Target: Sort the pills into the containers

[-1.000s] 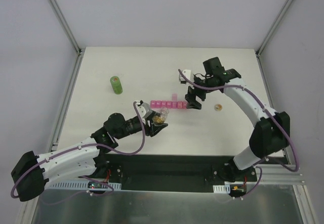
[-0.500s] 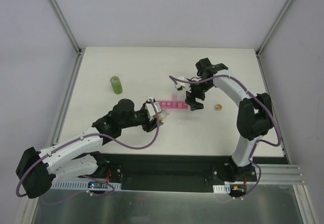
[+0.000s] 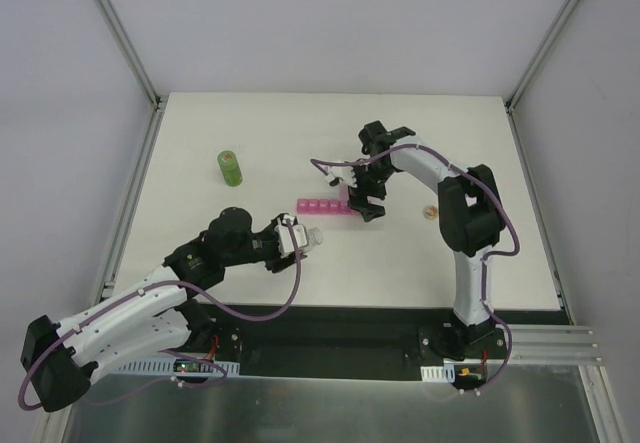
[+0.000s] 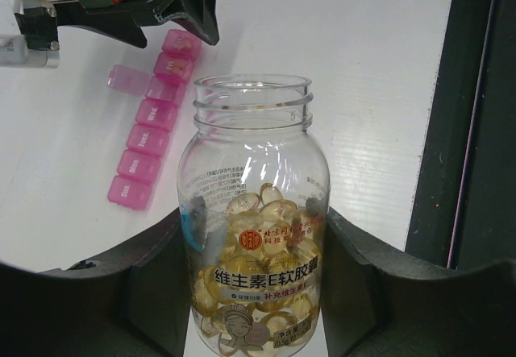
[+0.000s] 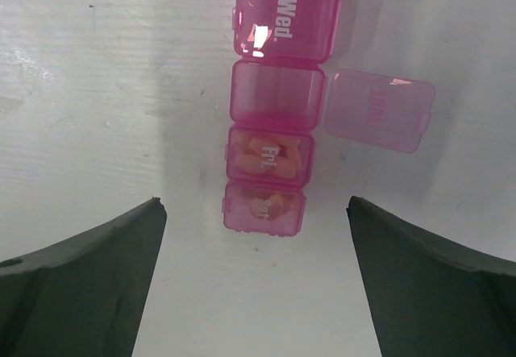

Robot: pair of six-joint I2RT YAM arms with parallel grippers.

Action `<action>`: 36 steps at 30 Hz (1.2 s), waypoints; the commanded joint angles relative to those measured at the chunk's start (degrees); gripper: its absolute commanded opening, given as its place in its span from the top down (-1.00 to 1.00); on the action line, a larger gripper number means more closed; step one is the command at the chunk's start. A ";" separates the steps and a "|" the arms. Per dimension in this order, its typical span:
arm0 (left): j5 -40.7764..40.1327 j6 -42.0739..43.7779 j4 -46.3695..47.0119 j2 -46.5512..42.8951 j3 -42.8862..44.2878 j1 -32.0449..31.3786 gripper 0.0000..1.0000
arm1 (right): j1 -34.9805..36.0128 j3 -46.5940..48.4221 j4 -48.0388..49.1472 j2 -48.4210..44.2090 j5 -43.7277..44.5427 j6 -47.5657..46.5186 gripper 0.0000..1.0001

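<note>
My left gripper (image 3: pixel 292 239) is shut on a small clear uncapped bottle (image 4: pixel 253 172), and a heap of yellow pills (image 4: pixel 260 236) shows through its wall. The bottle hangs just in front of the left end of the containers (image 3: pixel 322 206), a pink strip of day compartments, also in the left wrist view (image 4: pixel 151 127). My right gripper (image 5: pixel 256 202) stands wide open over the strip's right end, its fingers (image 5: pixel 89 276) either side of the "Sat" compartment (image 5: pixel 264 209). "Fri" (image 5: pixel 270 157) and "Sat" hold orange pills. The compartment above them (image 5: pixel 277 93) is open with its lid (image 5: pixel 379 117) flipped aside.
A green cylindrical bottle (image 3: pixel 231 168) stands at the back left of the white table (image 3: pixel 250 273). A small round cap (image 3: pixel 430 212) lies right of the strip. The table's dark front edge (image 4: pixel 472 131) runs close to the held bottle.
My right gripper has moved left along the strip's right end. My left gripper has drawn the bottle slightly to the front and to the left, away from the strip.
</note>
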 commanded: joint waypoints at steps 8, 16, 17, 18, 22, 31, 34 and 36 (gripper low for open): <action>3.28 2.08 -1.80 -0.56 -0.39 0.51 1.00 | 1.15 1.27 2.71 2.04 1.70 3.48 -0.87; 3.55 1.81 -1.89 -0.47 -1.09 0.51 1.00 | 2.03 1.98 0.07 3.19 2.75 2.17 -0.55; 3.72 1.90 -1.80 -0.38 -1.09 0.51 1.00 | 2.11 1.45 0.07 3.01 2.84 1.99 -0.51; 3.90 2.08 -1.89 -0.29 -1.09 0.51 1.00 | 2.29 0.49 0.16 2.83 2.93 1.81 -0.47; 4.42 2.52 -2.59 -0.03 -0.83 0.51 1.00 | 2.55 -1.27 0.51 2.04 3.54 1.99 -0.16; 9.26 1.11 -6.72 2.87 1.81 0.51 1.00 | 2.47 -6.80 0.95 -1.12 5.22 1.11 0.19; 10.22 0.67 -6.99 3.04 1.98 0.51 1.00 | 2.38 -7.95 1.12 -2.35 5.48 0.85 0.21; 11.19 0.41 -7.69 3.40 2.77 0.51 1.00 | 1.94 -8.66 1.04 -3.14 5.57 0.76 0.20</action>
